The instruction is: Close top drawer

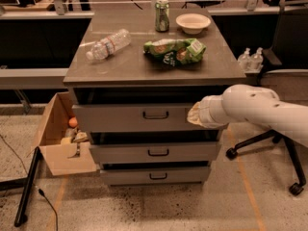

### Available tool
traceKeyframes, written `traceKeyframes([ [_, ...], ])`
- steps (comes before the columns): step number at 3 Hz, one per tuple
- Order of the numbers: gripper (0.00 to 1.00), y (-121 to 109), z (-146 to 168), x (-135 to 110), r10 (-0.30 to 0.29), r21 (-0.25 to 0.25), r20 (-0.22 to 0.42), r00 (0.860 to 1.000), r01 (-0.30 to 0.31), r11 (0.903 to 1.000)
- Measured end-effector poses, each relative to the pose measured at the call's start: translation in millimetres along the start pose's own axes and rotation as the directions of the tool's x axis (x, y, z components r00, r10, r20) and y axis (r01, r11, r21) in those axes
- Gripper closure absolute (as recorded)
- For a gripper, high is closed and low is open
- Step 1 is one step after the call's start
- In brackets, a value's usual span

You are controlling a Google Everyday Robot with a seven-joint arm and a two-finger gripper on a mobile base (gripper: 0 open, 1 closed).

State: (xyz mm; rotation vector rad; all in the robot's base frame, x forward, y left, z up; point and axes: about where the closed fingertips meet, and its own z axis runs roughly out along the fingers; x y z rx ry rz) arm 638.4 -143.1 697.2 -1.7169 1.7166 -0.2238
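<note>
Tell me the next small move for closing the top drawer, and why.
Probably push the hand straight inward: it appears to rest against the right end of the wide grey top drawer, whose front stands out, leaving a dark gap under the brown tabletop.

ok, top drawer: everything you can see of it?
The top drawer has a wide, flat grey front with a small dark bar handle at centre. It sits level, slightly pulled out, with a dark gap under the tabletop. The gripper is at its front's right end, apparently touching.
</note>
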Motion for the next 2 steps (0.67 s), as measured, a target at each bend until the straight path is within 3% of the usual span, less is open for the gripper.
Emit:
traceKeyframes([
  [1,1.00,5.5,-52.9,5.4,0.056,-0.055,0.031,0.998,-0.055,0.9970],
  [2,0.77,21.8,-61.4,3.6,0.079,-0.124,0.041,0.996,-0.073,0.9896],
])
